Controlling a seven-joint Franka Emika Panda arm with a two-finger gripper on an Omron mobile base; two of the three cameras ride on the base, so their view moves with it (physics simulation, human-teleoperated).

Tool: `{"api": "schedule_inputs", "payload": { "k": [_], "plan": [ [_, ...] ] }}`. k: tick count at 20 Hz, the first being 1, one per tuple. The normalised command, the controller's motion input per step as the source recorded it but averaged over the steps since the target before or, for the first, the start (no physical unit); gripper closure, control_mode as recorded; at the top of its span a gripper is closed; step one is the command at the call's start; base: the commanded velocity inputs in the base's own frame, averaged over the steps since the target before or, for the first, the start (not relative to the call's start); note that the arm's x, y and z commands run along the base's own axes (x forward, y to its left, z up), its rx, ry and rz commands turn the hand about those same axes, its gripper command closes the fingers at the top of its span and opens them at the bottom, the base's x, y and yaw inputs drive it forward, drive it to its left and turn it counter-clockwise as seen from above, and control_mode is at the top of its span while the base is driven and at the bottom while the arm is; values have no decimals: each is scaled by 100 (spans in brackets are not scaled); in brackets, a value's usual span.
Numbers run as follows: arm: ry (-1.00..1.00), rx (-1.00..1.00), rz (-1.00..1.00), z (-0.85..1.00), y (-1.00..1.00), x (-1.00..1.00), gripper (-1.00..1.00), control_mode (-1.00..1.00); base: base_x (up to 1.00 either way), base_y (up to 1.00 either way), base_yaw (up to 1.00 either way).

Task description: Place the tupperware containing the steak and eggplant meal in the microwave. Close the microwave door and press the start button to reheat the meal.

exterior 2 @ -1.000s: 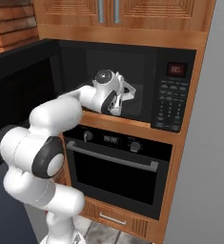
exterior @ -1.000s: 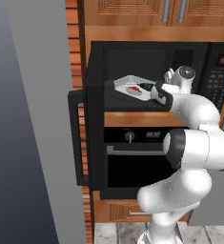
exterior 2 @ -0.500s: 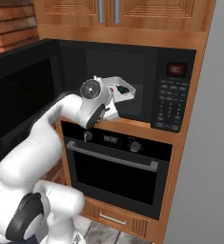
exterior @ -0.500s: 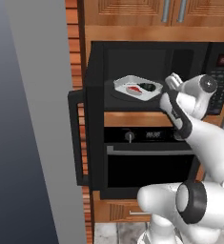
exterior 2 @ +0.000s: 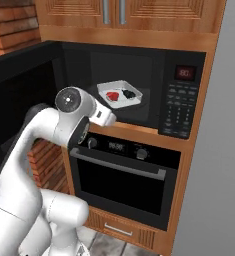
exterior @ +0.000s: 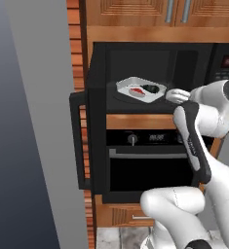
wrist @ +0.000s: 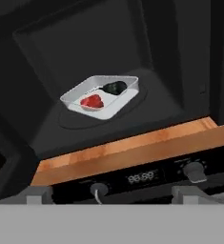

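The tupperware (exterior: 141, 89) (exterior 2: 119, 93) (wrist: 100, 96) sits inside the microwave (exterior: 150, 78) (exterior 2: 139, 85), on the dark round turntable (wrist: 108, 112) in the middle of the cavity floor. It is a shallow white tray with rounded corners, lying flat. Inside it are two pieces: a glossy red slab, the steak (exterior: 135, 91) (exterior 2: 112, 95) (wrist: 91, 101), and a small dark rounded piece (exterior 2: 128, 93) (wrist: 114, 87) just beside it; in the right base view the red piece lies toward the microwave's hinge side and the dark piece toward the keypad side. The two look close together, perhaps touching, though that cannot be told for sure.

The microwave door (exterior: 89, 138) (exterior 2: 19, 95) stands swung wide open, out from the left edge of the microwave, its black vertical handle (exterior: 77, 141) facing the room. The keypad strip (exterior 2: 180, 107) with its red display (exterior 2: 184, 73) runs down the microwave's other side.

The gripper is outside the microwave, in front of the cavity mouth and a little above the floor level, well apart from the tupperware. Its jaws are spread wide and hold nothing. From the hand view, the tupperware lies ahead, beyond the wooden shelf edge (wrist: 132, 147) under the microwave.
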Motion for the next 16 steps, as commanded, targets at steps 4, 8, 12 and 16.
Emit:
{"api": "schedule_inputs", "payload": {
  "k": [4,8,12,16],
  "plan": [
    [7,-64,31,22,29,-100,-100,-100,0,0,0],
    [3,-58,23,15,9,-100,-100,-100,0,0,0],
    [0,-50,15,22,10,-93,-100,-100,0,0,0],
    [-4,-33,5,35,14,-57,-100,-100,0,0,0]
  ]
}}
